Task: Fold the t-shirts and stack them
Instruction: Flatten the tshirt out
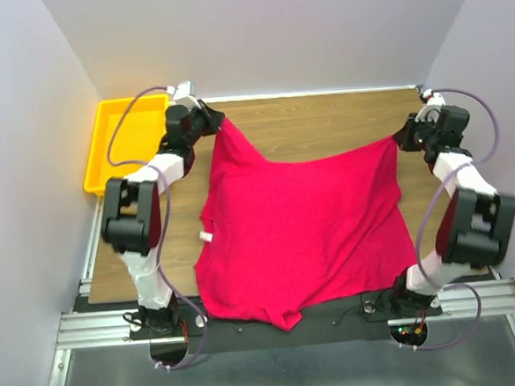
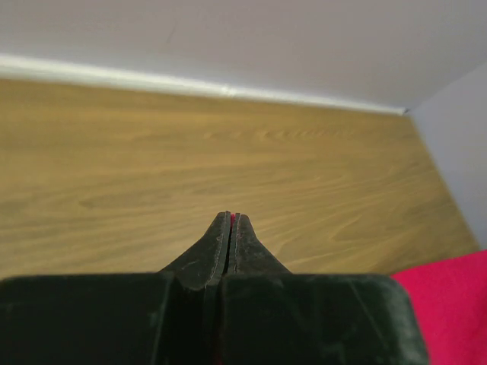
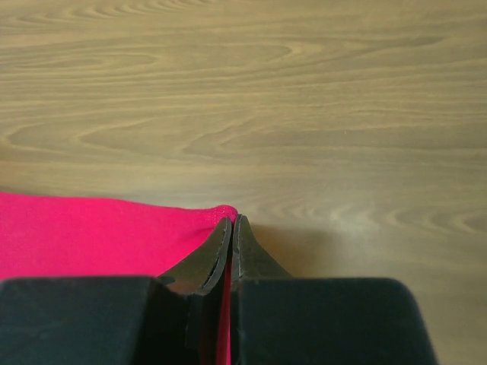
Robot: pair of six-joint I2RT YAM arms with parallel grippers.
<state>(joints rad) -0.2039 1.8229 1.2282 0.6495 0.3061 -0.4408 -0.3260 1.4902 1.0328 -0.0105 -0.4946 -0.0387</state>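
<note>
Top external view: the crimson t-shirt [image 1: 305,234] was seen spread over the wooden bench [image 1: 323,122], its near end reaching past the front edge between the arm bases. Its two far corners were raised and held well apart. One was pinched by the left pincer [image 1: 218,121] at the far left, the other by the right pincer [image 1: 400,139] at the far right, and the far edge sagged between them. A small white label [image 1: 206,236] was seen at the shirt's left edge. A yellow tray [image 1: 105,155] was seen beside the bench's far left corner.

Left wrist view: the left pincer [image 2: 230,222] was clamped shut on a red sliver of fabric above bare bench [image 2: 228,144]. More of the t-shirt [image 2: 449,304] was visible at lower right.

Right wrist view: the right pincer [image 3: 232,222] was closed on the corner of the t-shirt [image 3: 91,236], and the cloth was stretched leftward over the bench [image 3: 304,91].
</note>
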